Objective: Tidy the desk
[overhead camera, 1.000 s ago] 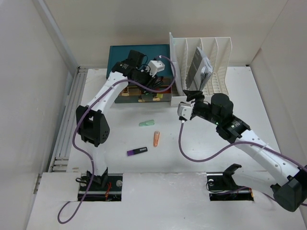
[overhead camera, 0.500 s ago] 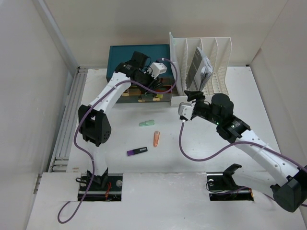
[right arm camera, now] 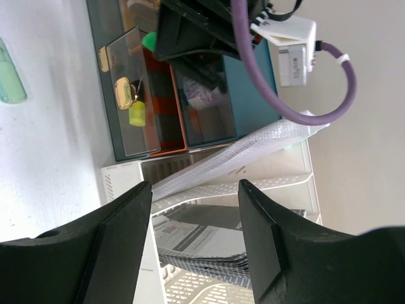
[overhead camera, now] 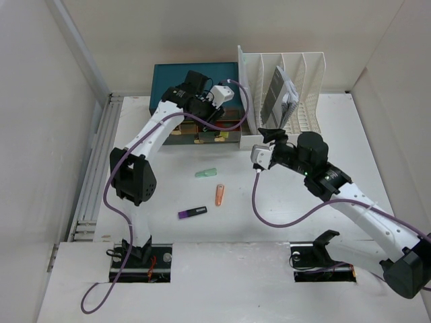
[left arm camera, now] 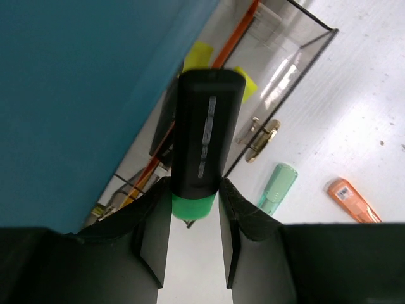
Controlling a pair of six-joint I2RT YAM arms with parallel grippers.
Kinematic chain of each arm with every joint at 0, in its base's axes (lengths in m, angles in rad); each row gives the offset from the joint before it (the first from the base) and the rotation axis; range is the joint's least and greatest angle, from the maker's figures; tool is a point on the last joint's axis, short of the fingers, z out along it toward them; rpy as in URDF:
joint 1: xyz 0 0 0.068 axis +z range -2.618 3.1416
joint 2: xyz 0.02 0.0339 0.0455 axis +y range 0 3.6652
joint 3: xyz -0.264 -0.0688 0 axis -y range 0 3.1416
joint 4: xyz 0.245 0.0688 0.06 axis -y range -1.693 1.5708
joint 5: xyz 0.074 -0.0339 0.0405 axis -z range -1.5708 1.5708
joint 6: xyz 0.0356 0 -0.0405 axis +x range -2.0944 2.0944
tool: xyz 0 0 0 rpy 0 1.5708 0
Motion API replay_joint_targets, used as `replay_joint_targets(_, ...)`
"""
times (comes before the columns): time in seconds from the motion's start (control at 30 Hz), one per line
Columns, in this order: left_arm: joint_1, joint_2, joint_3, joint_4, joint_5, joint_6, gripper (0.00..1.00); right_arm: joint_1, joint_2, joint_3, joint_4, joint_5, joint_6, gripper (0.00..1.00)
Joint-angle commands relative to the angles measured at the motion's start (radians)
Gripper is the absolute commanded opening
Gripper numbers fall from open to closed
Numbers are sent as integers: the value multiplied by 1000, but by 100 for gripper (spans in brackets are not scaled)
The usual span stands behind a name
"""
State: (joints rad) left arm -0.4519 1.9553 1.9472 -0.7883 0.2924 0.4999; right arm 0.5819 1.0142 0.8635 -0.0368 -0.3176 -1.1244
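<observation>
Black cylindrical marker with green end [left arm camera: 205, 145] was clamped in left end effector [left arm camera: 193, 215] beside teal drawer box [left arm camera: 69, 82]. Right end effector [right arm camera: 193, 190] stood open, empty. Large white table [overhead camera: 168, 235] lay beneath both arms.

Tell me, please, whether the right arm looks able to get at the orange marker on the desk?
Probably yes: the right gripper is open and empty, and the orange marker lies uncovered on the desk nearby.

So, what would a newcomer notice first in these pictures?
Probably the left tool, shut on a black marker with a green end, at the teal drawer box on the far side of the desk. Next, the white file rack beside it, holding papers, and loose mint, orange and purple items.
</observation>
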Motion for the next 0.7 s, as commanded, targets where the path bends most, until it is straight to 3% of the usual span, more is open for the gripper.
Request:
replay_joint_targets(0.0, 16, -10, 49, 113, -88, -12, 15, -5, -22, -11, 35, -24, 17, 62)
replay_joint_targets(0.67, -2, -10, 19, 153, -116, -21, 16, -14, -22, -20, 35, -43, 26, 62)
